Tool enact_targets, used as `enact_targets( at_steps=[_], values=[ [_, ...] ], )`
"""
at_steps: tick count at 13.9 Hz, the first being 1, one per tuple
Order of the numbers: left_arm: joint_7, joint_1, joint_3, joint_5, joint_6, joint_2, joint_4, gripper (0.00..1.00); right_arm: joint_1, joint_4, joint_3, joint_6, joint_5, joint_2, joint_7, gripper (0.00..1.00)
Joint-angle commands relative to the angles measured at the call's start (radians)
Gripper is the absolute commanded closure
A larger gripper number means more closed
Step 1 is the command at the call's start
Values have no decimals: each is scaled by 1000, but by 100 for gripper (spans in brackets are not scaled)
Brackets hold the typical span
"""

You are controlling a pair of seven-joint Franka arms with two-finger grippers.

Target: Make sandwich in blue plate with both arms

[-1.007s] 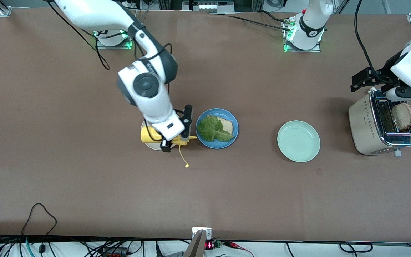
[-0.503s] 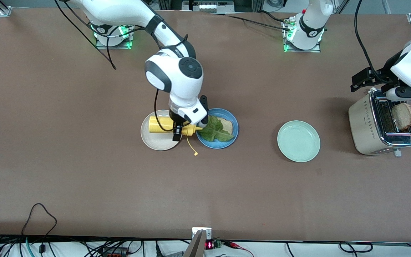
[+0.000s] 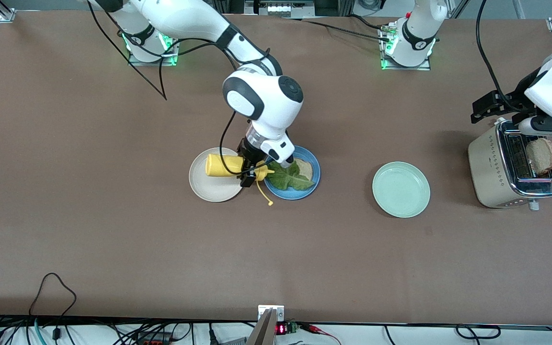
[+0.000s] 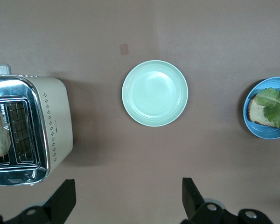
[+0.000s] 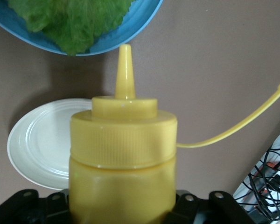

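Right claw (image 3: pixel 252 171): clamping a yellow squeeze bottle (image 3: pixel 225 166) and holding it on its side, over the gap between the cream plate (image 3: pixel 209 188) and the blue plate (image 3: pixel 310 184).
Bottle nozzle (image 5: pixel 125 72): pointing toward the blue plate's rim; its tethered cap (image 3: pixel 270 203) is dangling on a thin strap.
Blue plate: sitting mid-counter, just beside the cream plate, toward the left arm's end from it.
Sandwich so far: one toast slice (image 3: pixel 304 167) is lying on the blue plate with a lettuce leaf (image 3: pixel 289 178) draped over it; no top slice on it.
Left claw (image 4: pixel 128 200): standing with fingers (image 4: pixel 63 200) wide apart, holding nothing, waiting over the counter by the toaster (image 3: pixel 491 170).
Toaster: showing a toast slice (image 3: pixel 541 155) sticking up from a slot.
Mint plate (image 3: pixel 401 189): lying between the blue plate and the toaster, well apart from both.
Counter (image 3: pixel 113 239): brown, carrying all of it.
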Motion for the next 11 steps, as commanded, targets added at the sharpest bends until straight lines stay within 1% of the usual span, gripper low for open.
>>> enact_targets(
  at_steps=[1, 9, 11],
  values=[
    [18, 0, 2, 11, -11, -13, -3, 0, 39, 45, -27, -36, -20, 26, 4, 66],
    [20, 1, 2, 11, -13, -13, -3, 0, 37, 56, -30, -36, -18, 25, -3, 66],
    [18, 1, 2, 11, -13, -13, -3, 0, 5, 59, -38, -40, 12, 13, -55, 66]
  ],
)
